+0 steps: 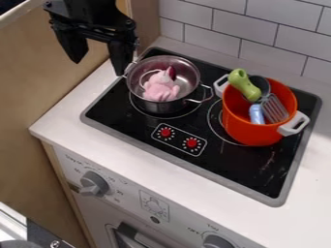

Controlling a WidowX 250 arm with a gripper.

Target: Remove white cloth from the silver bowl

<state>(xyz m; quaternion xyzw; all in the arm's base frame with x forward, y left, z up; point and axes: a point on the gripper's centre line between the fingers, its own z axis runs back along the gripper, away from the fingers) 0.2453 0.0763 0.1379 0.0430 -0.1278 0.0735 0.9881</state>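
The pincer (99, 68) hangs wide open near the silver bowl (152, 106), apparently gripping nothing.

an orange pot (249, 133) holding a green-handled utensil (244, 85) and a grey slotted spatula (275, 110) stands on the black stovetop (226, 167) near two red knobs (192, 143); white tiles (223, 30) rise behind.

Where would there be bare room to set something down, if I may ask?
Bare: the white counter along the hob's near edge. Crowded: between the silver bowl and orange pot, whose handles nearly meet.
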